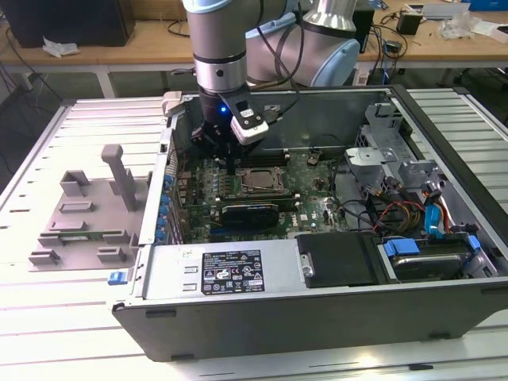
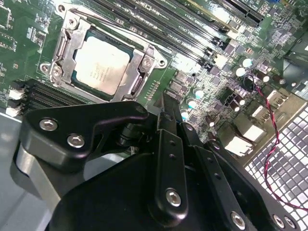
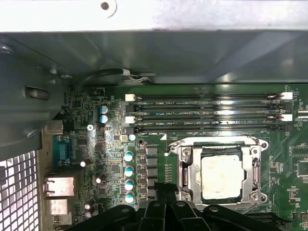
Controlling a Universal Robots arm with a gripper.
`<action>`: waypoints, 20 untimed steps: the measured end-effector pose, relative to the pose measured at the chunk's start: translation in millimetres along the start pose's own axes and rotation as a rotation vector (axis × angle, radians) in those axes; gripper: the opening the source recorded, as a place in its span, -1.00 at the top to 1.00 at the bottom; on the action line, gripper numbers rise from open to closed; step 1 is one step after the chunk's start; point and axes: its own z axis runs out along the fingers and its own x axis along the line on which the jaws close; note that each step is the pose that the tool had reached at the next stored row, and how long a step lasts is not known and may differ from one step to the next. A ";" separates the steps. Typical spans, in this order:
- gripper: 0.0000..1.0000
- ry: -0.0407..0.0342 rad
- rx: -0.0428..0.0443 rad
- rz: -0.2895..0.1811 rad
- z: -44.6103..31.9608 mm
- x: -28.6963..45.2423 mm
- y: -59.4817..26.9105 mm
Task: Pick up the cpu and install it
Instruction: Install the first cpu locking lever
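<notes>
The fingers (image 1: 230, 164) seem to be closed together and they hold nothing. In the exterior view they point down from the gripper (image 1: 230, 171) into the open computer case (image 1: 317, 325). They hang over the motherboard (image 1: 305, 198), just beside the socket (image 1: 260, 171), on the exterior view's left of it. The cpu (image 1: 260, 181) lies flat inside the socket, with its pale metal top up. A black finned block (image 1: 250, 213) lies near the socket. The grey fixture (image 1: 87, 210) stands well apart from the socket, outside the case wall on the surface (image 1: 48, 333).

In the second wrist view the black links of the gripper (image 2: 166, 98) run to a narrow tip. That tip is just beside the socket (image 2: 144, 62) and does not touch it. The cpu (image 2: 102, 65) sits square in the metal frame of the socket, and no corner looks lifted.

In the first wrist view the gripper (image 3: 166, 190) is again just beside the socket (image 3: 185, 168), and the cpu (image 3: 220, 178) is inside it. The memory slots (image 3: 207, 115) run along the far side of the socket.

I judge the cpu to be light, thin and stiff. Its metal top is smooth and probably slippery. The contact side is likely fragile, so it should be taken by two opposite edges and kept level, with no pressure on the top or the underside. From these views it seems to be seated in its place.
</notes>
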 end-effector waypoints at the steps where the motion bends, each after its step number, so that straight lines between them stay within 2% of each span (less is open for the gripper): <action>1: 0.79 0.0000 -0.0001 0.000 0.0 0.0 0.0; 6: 0.79 0.0001 0.0000 0.000 -0.3 0.1 -0.1; 11: 0.79 -0.0002 0.0000 0.000 -4.4 0.0 0.0; 12: 0.79 -0.0003 0.0000 0.000 -7.3 -0.1 -0.1; 13: 0.79 -0.0006 0.0000 0.000 -21.5 -0.5 -0.5; 14: 0.79 -0.0006 0.0000 0.000 -26.5 -0.6 -0.7; 15: 0.79 -0.0008 -0.0015 0.000 -27.4 -0.7 -0.7; 16: 0.79 -0.0034 -0.0157 0.001 -27.3 1.1 -0.7; 19: 0.79 -0.0056 -0.0193 0.001 -26.0 11.1 0.2; 20: 0.79 -0.0101 -0.0359 -0.001 -25.7 12.2 0.2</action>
